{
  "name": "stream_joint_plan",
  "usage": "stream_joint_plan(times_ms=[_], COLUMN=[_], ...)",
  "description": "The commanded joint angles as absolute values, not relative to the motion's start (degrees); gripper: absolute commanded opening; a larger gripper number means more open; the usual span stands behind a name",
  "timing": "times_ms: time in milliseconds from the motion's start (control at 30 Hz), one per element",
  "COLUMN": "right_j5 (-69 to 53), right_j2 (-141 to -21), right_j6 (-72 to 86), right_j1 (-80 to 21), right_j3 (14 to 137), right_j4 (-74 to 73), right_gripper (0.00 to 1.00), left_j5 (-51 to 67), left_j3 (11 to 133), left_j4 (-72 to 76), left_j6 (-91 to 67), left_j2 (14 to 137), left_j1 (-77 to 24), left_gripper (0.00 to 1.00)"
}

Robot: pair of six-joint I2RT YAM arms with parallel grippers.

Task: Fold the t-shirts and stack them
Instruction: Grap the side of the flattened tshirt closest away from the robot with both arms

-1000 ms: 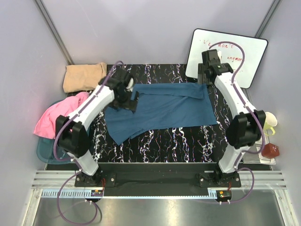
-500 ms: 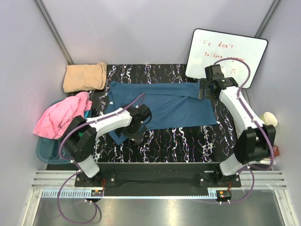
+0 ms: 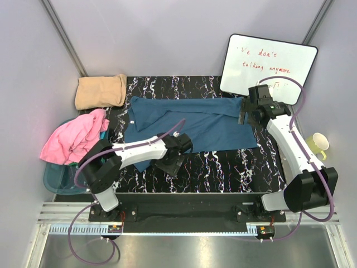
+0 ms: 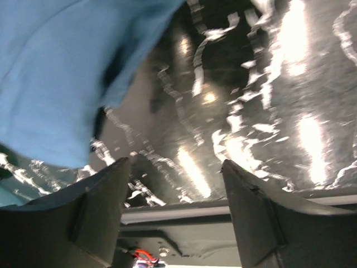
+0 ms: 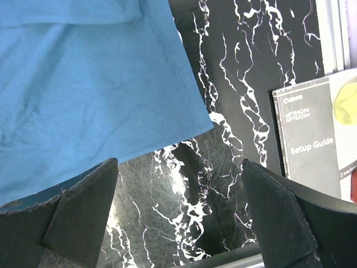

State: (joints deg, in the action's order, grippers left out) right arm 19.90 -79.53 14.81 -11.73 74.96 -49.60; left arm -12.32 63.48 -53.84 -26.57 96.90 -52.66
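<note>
Matt blue cloth t-shirt [image 3: 201, 120] lies on glossy black marbled table [image 3: 223, 167].

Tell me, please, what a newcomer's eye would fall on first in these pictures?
The dark blue t-shirt spread across the middle of the black marbled table stands out first. Next come the bright pink shirt heaped over a teal tub at the left edge, and the whiteboard with red handwriting at the far right. A folded tan shirt lies at the far left corner.
</note>
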Motion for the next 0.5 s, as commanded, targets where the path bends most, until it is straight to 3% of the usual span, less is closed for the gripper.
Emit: stream_joint_plan(times_ms=[0, 167, 467], right_j5=[19.60, 19.86, 20.30], right_j2=[-76.82, -77.17, -78.66], right_j6=[15.03, 13.45, 11.52], right_j1=[-11.87, -11.95, -11.95], right_j3=[74.27, 74.53, 75.59], right_j4=[-48.87, -48.87, -48.69], right_gripper=[1.00, 1.00, 1.00], left_j5=[-14.67, -17.05, -20.13], left_j3=[66.53, 70.13, 75.14], left_j4=[-52.38, -52.47, -54.14], left_j6=[-29.79, -29.09, -29.53], left_j2=[101.59, 106.77, 110.12], left_j1=[-53.35, -53.35, -52.82], left_gripper=[0.76, 0.81, 0.81])
